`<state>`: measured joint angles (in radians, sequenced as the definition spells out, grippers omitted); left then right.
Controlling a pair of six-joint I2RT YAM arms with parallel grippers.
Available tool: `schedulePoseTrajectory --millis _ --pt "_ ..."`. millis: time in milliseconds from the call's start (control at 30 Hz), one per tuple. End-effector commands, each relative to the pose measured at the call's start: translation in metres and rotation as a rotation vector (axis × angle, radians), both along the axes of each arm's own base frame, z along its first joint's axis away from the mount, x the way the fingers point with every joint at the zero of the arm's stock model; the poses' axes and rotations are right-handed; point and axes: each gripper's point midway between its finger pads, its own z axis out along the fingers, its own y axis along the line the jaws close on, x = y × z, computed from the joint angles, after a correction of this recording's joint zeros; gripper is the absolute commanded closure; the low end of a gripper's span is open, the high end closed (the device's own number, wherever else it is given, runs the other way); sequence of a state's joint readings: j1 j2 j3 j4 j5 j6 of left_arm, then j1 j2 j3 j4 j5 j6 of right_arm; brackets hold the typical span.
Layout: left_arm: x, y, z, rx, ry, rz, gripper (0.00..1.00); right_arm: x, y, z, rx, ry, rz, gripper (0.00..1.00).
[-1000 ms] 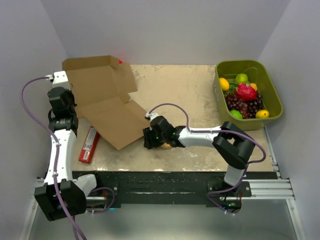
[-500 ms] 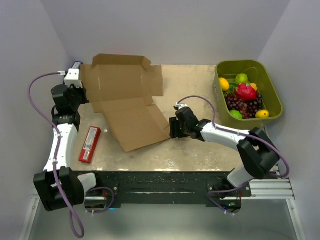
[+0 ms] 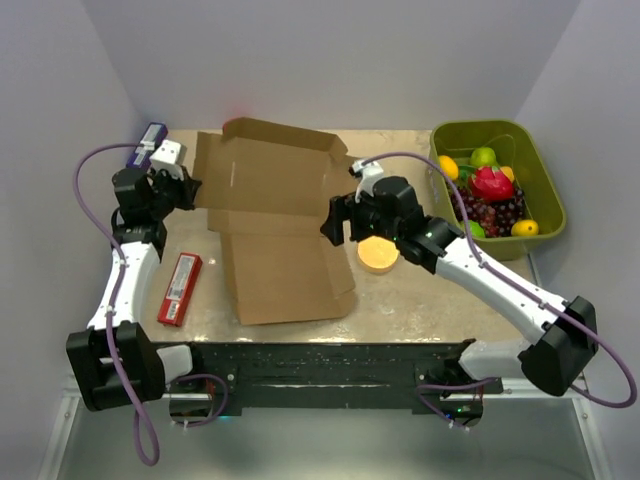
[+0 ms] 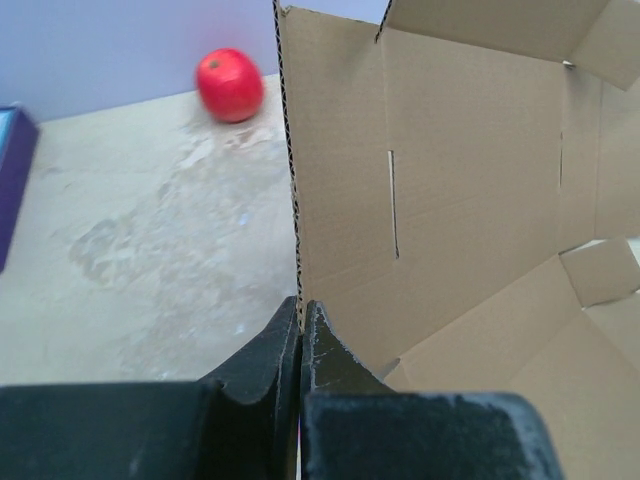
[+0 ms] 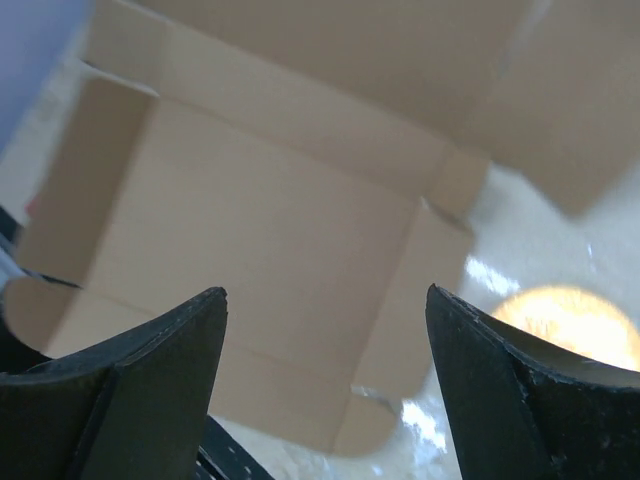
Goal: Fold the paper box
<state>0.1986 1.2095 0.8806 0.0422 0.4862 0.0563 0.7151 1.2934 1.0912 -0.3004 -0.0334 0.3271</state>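
Jaws of the left gripper [image 4: 300, 325]: pinched tight on the left edge of the paper box [image 3: 285, 265], at its raised rear panel. Jaws of the right gripper [image 5: 325, 295]: spread wide, gripping nothing, poised above the box's right side. Paper box: one, brown cardboard, unfolded, base flat on the desk [image 3: 420, 295] towards the near edge, rear panel standing up. Green bin [image 3: 548, 195]: one, far right corner, holding one bunch of dark grapes [image 3: 485, 210], one red fruit [image 3: 492, 183], three yellow fruits [image 3: 447, 168], two green fruits [image 3: 483, 156]. Loose on the desk: one orange disc [image 3: 378, 253] just right of the box, one red packet [image 3: 178, 288] to its left, one red ball [image 4: 230, 85] by the back wall, one purple box [image 3: 150, 140] at the far left corner.
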Motion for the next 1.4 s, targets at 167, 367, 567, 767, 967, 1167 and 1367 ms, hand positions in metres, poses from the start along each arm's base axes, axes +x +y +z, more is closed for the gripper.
schedulePoseTrajectory --millis 167,367,567,767,967,1167,1367 --pt "-0.017 -0.061 0.011 0.050 -0.075 -0.306 1.00 0.041 0.039 0.096 0.019 -0.336 0.158 0.15" --pt "-0.025 -0.072 0.012 0.028 -0.072 -0.374 1.00 0.074 0.037 0.104 -0.145 -0.459 0.152 0.12" --pt "-0.026 -0.076 0.013 0.031 -0.074 -0.391 1.00 0.115 0.029 0.104 -0.246 -0.499 0.179 0.11" --pt "-0.027 -0.076 0.017 0.036 -0.084 -0.376 1.00 0.136 0.027 0.101 -0.286 -0.521 0.234 0.11" --pt "-0.027 -0.076 0.017 0.037 -0.085 -0.367 1.00 0.149 0.035 0.087 -0.309 -0.519 0.349 0.15" --pt "-0.028 -0.074 0.018 0.044 -0.089 -0.352 1.00 0.167 0.038 0.079 -0.392 -0.515 0.387 0.35" --pt "-0.025 -0.069 0.018 0.054 -0.085 -0.311 1.00 0.176 0.041 0.066 -0.437 -0.494 0.415 0.48"
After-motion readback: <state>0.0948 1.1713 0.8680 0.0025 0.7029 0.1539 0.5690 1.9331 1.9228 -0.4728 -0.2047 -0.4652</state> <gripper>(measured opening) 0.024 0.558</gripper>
